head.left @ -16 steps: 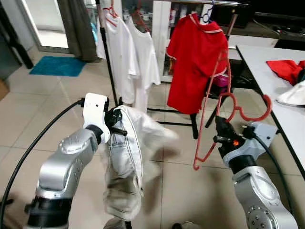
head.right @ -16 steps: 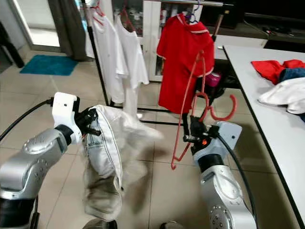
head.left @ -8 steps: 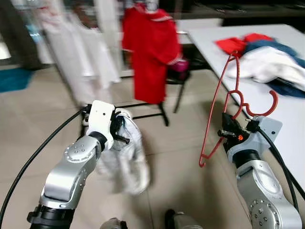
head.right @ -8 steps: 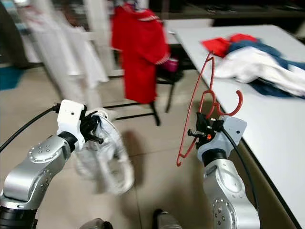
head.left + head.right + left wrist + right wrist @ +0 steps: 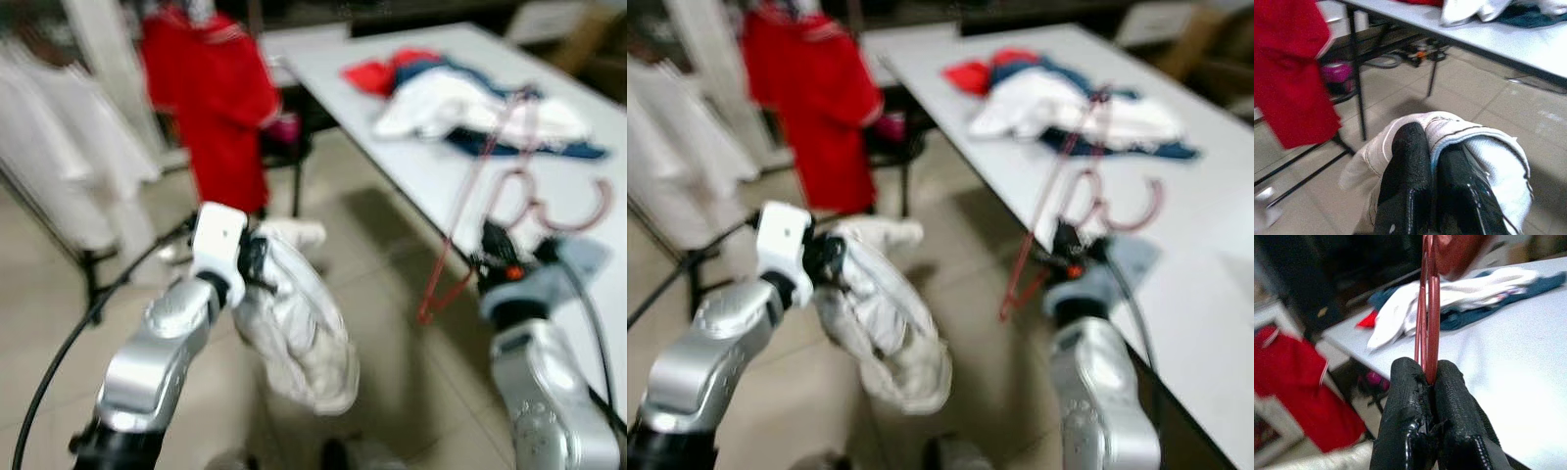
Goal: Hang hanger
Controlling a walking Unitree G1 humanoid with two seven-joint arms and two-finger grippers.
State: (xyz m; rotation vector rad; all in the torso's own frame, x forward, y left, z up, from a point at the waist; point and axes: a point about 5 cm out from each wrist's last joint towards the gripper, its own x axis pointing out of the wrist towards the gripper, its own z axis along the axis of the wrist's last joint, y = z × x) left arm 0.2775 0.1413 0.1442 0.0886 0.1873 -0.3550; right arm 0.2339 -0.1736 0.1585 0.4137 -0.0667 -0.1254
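I see my right gripper (image 5: 1426, 382) with its jaws clenched on the red hanger (image 5: 460, 235), which stands tilted up beside the white worktop (image 5: 431, 171). My left gripper (image 5: 1432, 161) has its jaws clamped on a white garment (image 5: 299, 328) that droops toward the tiled floor (image 5: 392, 274). A heap of clothes (image 5: 460, 103) lies on the worktop, and a red shirt (image 5: 216, 108) hangs further back. The head views are blurred.
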